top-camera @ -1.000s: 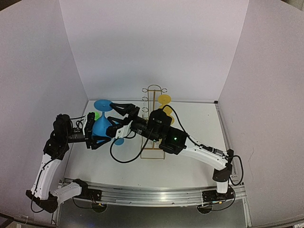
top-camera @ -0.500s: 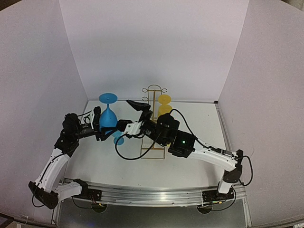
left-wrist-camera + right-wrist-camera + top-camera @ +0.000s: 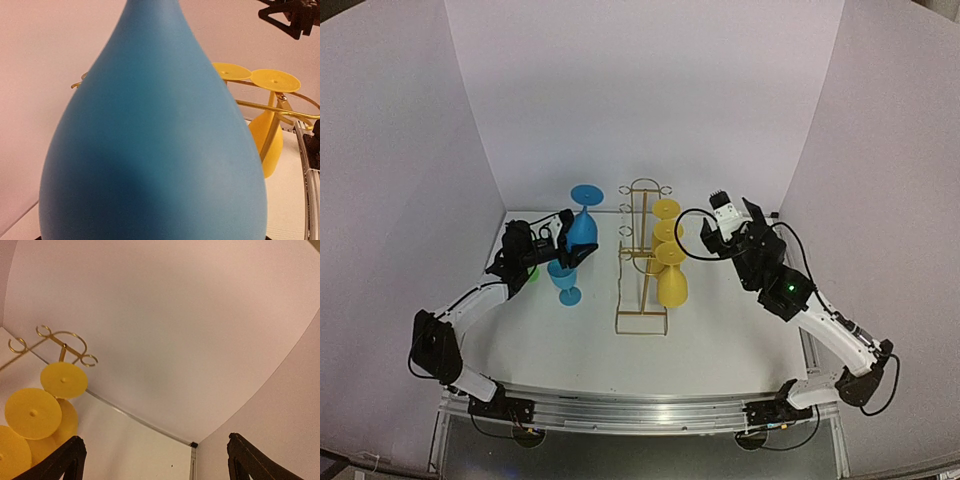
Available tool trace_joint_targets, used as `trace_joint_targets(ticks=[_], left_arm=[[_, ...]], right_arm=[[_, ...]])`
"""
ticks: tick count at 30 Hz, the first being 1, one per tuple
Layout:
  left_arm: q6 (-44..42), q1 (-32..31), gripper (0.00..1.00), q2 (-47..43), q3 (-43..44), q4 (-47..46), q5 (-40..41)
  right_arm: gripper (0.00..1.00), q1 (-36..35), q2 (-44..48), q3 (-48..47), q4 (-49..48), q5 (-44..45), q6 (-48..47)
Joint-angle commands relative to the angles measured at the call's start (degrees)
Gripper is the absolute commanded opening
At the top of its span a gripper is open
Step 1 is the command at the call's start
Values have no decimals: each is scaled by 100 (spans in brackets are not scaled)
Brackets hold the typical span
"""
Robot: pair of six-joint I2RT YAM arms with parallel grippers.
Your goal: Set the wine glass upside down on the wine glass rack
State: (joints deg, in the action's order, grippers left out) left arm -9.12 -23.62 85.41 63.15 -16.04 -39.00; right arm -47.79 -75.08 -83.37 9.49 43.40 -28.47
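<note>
While the blue wine glass (image 3: 583, 228) hangs upside down, foot uppermost, near the left side of the wine glass rack (image 3: 646, 181) at centre frame, the left gripper (image 3: 565, 232) is clamped around its bowl. The step in hand looks like the carry-in. The next move likely calls for lining the stem up with a bare loop on the rack's left and sliding it in. Yellow glasses (image 3: 671, 285) hang on the right side. A second blue glass (image 3: 565, 282) stands upright on the table below. At right of frame the right gripper (image 3: 735, 213) is raised, spread wide and empty. Only the overhead view shows the gap between glass and rack. In the left wrist view the bowl fills the frame, with gold wire beyond.
</note>
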Motion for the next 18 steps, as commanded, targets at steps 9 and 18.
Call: trace_joint_targets(ticks=[9, 18], left_arm=[[-82, -75, 48, 1531, 1091, -1256, -184], [-317, -84, 48, 2443, 1800, -1458, -235]], right_arm=[[93, 1232, 88, 1074, 562, -1149, 1374], [93, 1655, 35, 1411, 523, -1530, 1544]])
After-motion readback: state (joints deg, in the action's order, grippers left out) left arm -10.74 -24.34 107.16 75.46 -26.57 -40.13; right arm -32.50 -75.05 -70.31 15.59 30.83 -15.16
